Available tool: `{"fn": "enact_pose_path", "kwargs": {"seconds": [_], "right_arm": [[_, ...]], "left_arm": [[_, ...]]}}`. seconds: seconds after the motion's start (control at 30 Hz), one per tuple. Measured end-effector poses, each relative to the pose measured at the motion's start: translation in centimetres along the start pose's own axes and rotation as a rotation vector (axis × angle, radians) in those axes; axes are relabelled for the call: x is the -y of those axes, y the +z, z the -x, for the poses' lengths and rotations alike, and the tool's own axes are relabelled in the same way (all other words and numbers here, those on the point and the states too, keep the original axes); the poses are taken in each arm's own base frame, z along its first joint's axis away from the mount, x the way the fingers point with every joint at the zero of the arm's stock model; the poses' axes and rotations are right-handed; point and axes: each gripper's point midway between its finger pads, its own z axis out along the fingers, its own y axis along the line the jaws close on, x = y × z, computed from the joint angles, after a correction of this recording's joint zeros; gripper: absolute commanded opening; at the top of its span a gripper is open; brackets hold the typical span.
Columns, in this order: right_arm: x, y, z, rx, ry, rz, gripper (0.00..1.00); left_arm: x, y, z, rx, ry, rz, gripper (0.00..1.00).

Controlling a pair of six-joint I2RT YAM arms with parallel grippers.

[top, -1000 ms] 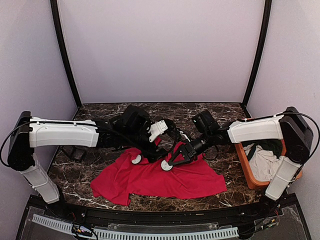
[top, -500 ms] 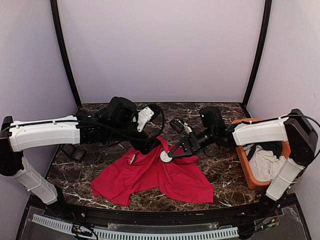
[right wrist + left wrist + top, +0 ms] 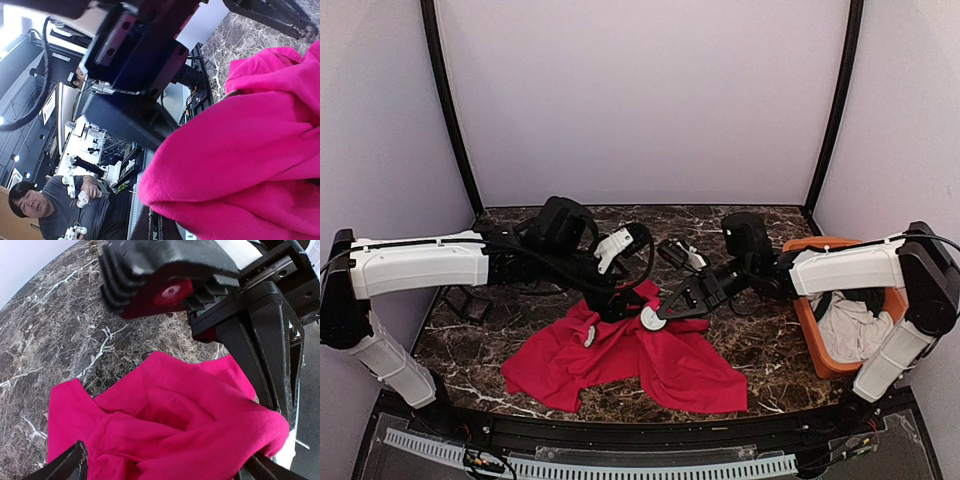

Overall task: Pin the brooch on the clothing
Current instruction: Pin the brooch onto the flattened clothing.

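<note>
Hiding right gripper [image 3: 666, 311] tips — bunched T-shirt [image 3: 660, 365].

The red T-shirt [image 3: 620, 360] lies crumpled across the middle of the dark marble worktop [image 3: 460, 350]. Its far middle is bunched and raised into a peak, with folds running down from it.

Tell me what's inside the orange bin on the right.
A white cloth and a dark green garment lie in the orange bin. Anything beneath them is covered.
</note>
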Motion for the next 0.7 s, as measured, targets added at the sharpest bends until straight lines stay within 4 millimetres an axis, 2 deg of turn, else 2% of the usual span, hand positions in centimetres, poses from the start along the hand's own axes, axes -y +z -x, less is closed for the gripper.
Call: {"fn": "enact_pose_path", "kwargs": {"seconds": [0.17,0.27,0.33,0.47,0.57,0.63,0.7], "right_arm": [[-0.3,0.0,0.1,0.001,-0.011,0.007,0.00],[-0.5,0.0,0.2,0.004,-0.015,0.011,0.00],[-0.6,0.0,0.4,0.007,-0.019,0.014,0.00],[-0.6,0.0,0.4,0.009,-0.015,0.015,0.00],[-0.6,0.0,0.4,0.009,-0.013,0.014,0.00],[-0.6,0.0,0.4,0.010,-0.012,0.013,0.00],[-0.5,0.0,0.4,0.012,-0.012,0.011,0.00]], "left_arm": [[-0.3,-1.6,-1.5,0.038,-0.109,-0.060,0.99],[-0.4,-3.2,-1.3,0.114,-0.177,-0.085,0.99],[-0.3,-4.4,-0.4,0.167,-0.201,-0.102,0.99],[0.4,-6.5,2.7,0.298,-0.203,-0.136,0.99],[1.0,-7.9,3.8,0.363,-0.201,-0.164,0.99],[1.5,-8.5,4.3,0.387,-0.200,-0.191,0.93],[2.0,-8.7,4.5,0.390,-0.204,-0.223,0.72]]}}
